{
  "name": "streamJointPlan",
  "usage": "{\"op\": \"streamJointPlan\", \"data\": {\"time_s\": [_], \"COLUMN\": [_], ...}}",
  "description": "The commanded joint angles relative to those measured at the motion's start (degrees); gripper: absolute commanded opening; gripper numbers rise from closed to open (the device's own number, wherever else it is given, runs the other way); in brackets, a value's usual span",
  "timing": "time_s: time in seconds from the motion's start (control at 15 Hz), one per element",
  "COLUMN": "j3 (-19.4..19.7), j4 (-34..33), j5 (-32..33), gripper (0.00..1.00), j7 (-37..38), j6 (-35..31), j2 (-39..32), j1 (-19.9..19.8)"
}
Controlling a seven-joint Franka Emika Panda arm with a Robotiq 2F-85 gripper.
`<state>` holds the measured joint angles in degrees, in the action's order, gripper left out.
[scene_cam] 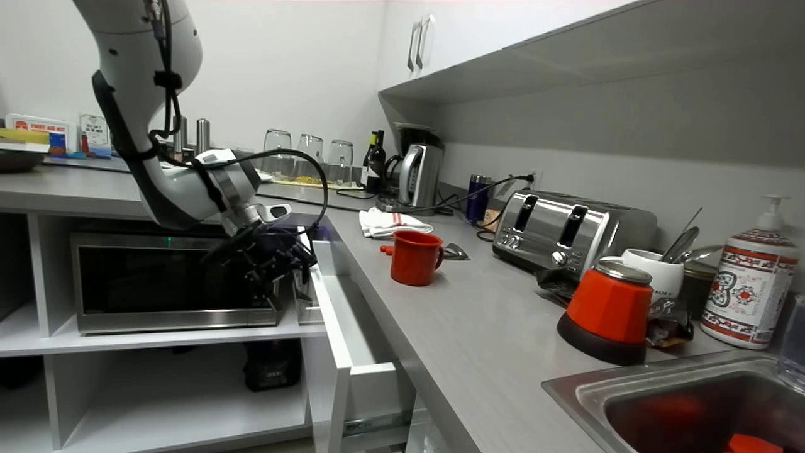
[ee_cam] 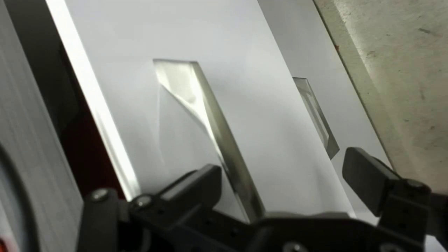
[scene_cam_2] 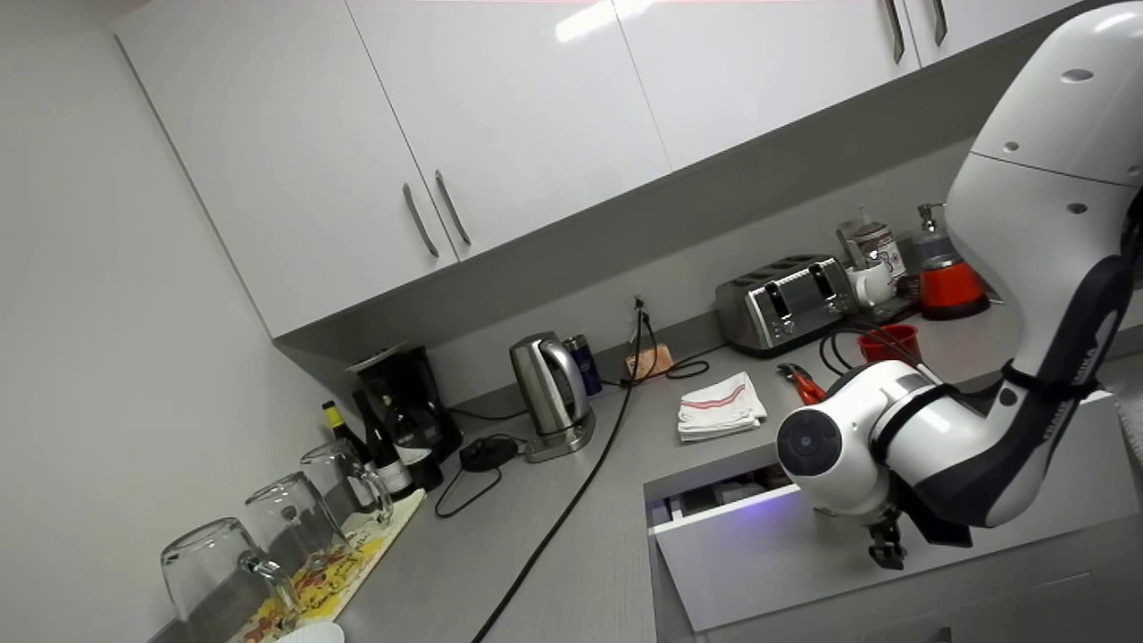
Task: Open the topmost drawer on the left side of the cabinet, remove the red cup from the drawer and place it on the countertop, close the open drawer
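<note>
Hanging outside the pulled-out drawer (scene_cam: 374,396), the tool (ee_cam: 285,171) is holding its fingers (ee_cam: 206,185) wide apart, gripping nothing. The drawer's long front (scene_cam_2: 759,563) is running along the edge of the desk (scene_cam: 471,321), lying between tool and desk; closing it is likely calling for a push straight across that axis. In the wrist view the handle (ee_cam: 229,150) is slanting toward the fingers; whether they are touching is not showing. The red cup (scene_cam: 413,261) is standing upright on the desk.
</note>
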<state>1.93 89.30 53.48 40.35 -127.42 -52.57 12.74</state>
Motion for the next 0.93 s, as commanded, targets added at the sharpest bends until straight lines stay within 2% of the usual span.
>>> {"op": "streamJointPlan", "data": {"time_s": [0.0,0.2,0.4,0.67,0.87], "j3": [2.71,4.65,5.41,3.60,0.89], "j4": [-5.08,-3.75,2.97,11.70,17.85], "j5": [-0.77,2.05,9.25,22.33,30.83], "gripper": [1.00,1.00,1.00,1.00,1.00], "j7": [0.61,4.88,11.39,22.84,36.23], "j6": [1.57,-0.20,-4.65,-7.26,-3.22], "j2": [-1.69,1.26,6.91,14.80,21.08], "j1": [0.95,2.77,6.33,10.19,11.34]}}
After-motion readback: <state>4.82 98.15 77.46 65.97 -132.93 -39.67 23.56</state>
